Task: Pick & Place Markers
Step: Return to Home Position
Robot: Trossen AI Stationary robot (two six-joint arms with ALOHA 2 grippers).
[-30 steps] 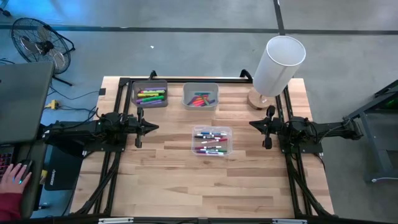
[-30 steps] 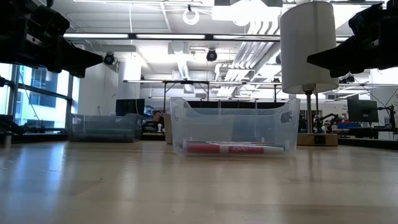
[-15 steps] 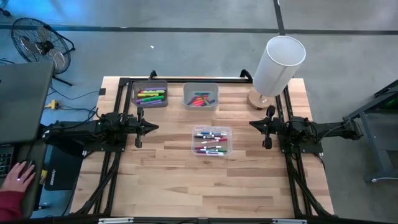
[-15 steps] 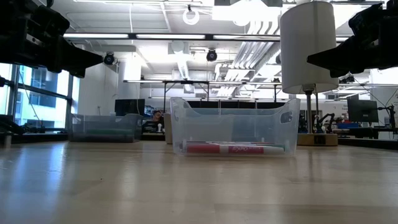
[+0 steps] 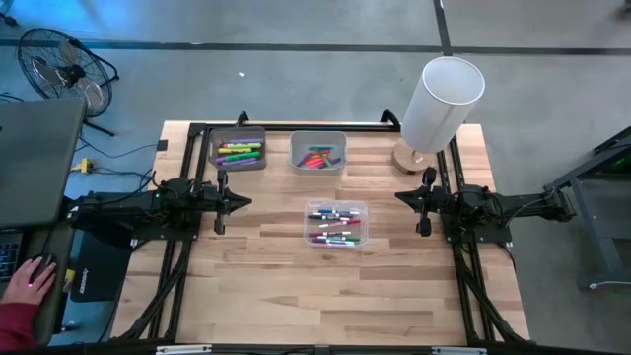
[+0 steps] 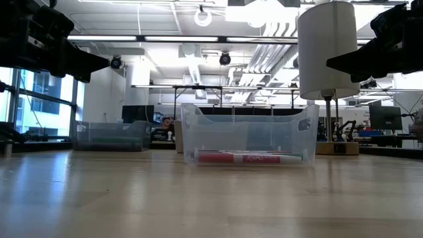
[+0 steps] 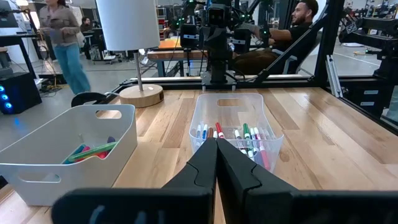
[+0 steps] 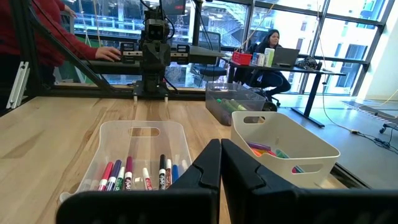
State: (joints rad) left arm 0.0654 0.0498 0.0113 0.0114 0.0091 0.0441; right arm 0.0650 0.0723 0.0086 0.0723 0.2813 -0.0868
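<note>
Left tool [image 5: 244,203] and right tool [image 5: 402,196] hang empty and closed tight; a stray swing could knock the clear plastic bin [image 5: 336,204] of coloured markers [image 5: 333,227] between them.

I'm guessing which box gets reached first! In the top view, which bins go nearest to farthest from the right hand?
1. The clear bin, table's middle, nearest the right hand.
2. The white bin, back middle.
3. The grey bin, back left, farthest.

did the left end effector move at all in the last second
No. In the high view the left end effector sits just as far from the clear bin as before.
</note>
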